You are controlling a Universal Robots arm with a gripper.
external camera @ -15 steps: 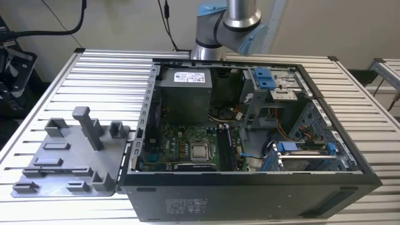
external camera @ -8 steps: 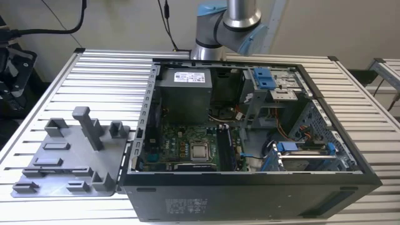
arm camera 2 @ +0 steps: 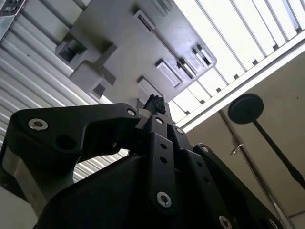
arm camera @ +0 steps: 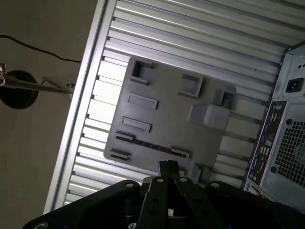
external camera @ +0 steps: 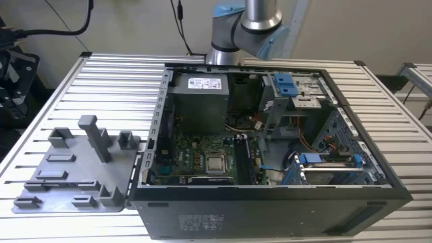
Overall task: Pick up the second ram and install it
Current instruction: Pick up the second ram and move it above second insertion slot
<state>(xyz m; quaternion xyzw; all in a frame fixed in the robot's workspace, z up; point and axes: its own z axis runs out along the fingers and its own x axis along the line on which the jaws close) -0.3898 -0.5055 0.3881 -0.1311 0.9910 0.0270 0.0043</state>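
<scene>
Fingers (arm camera: 169, 165) closed on nothing, I hang well above the grey holder tray (arm camera: 176, 119) on the slatted desk (arm camera: 190, 28). The second ram (arm camera: 152, 145) sits in its slot there, apparently edge-up for gripping, at the exterior view's left of the open computer case (external camera: 270, 212).

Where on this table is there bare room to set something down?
Bare slats of the table lie behind the grey fixture plate, beside the computer case, on the exterior view's left. Inside the case is crowded, and so is the plate.
</scene>
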